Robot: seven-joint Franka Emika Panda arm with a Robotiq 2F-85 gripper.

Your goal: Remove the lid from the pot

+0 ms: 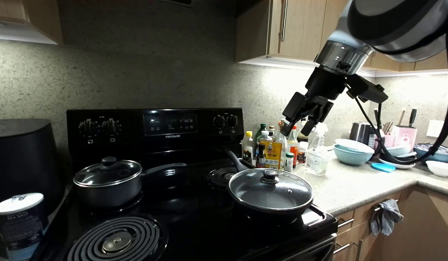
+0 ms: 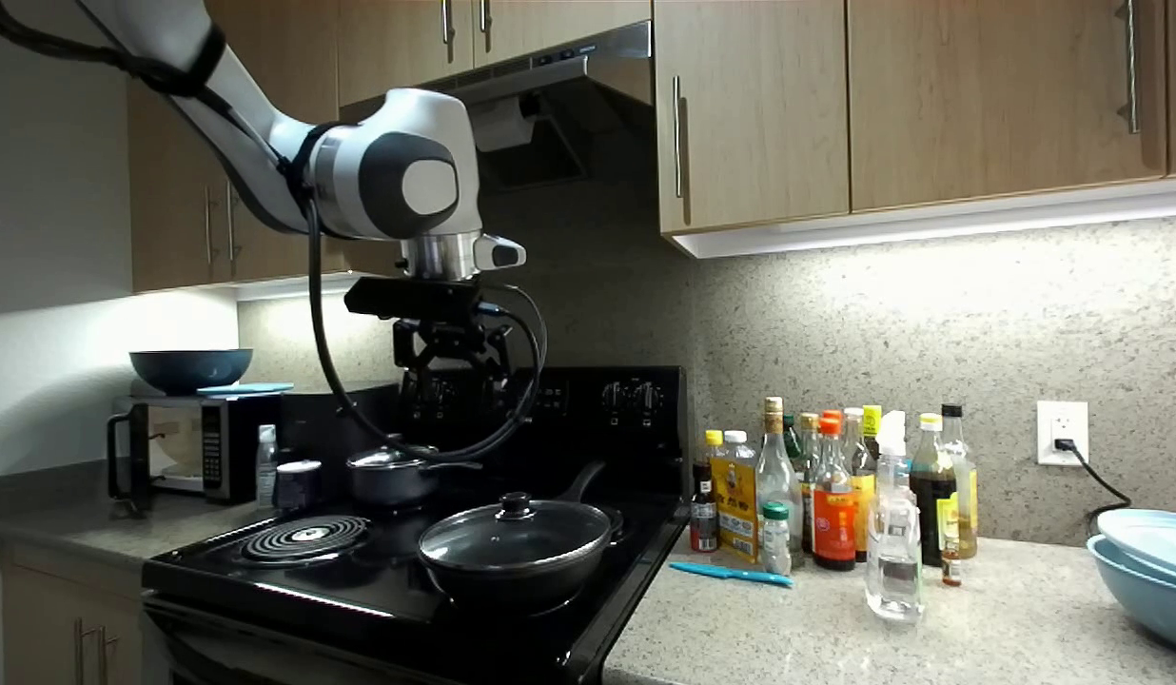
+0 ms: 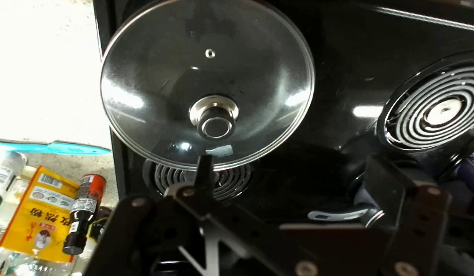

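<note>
One round clear-glass lid (image 1: 258, 195) with a metal rim and one black knob (image 1: 270, 174) lies on one wide, dark frying pan (image 2: 517, 588); the black two-fingered end effector (image 1: 297, 129) is released.

Its two fingers (image 3: 204, 174) are spread wide, higher than the lid and apart from it; in the wrist view one overlaps the rim. The pan stands on a glossy black stove (image 1: 187, 217), with one smaller grey saucepan (image 1: 111, 196), under its own smaller glass lid (image 1: 100, 177), well apart; two coil burners (image 1: 117, 242) show, one partly behind the pan. In an exterior view one black cable (image 2: 315, 257) loops across the saucepan. Just beside the stove, the speckled stone bench (image 2: 759, 647) carries one yellow packet (image 2: 737, 504), one thin turquoise utensil (image 2: 731, 573), one clear spray bottle (image 2: 894, 542), and coloured bottles (image 2: 833, 523) too crowded to count.
</note>
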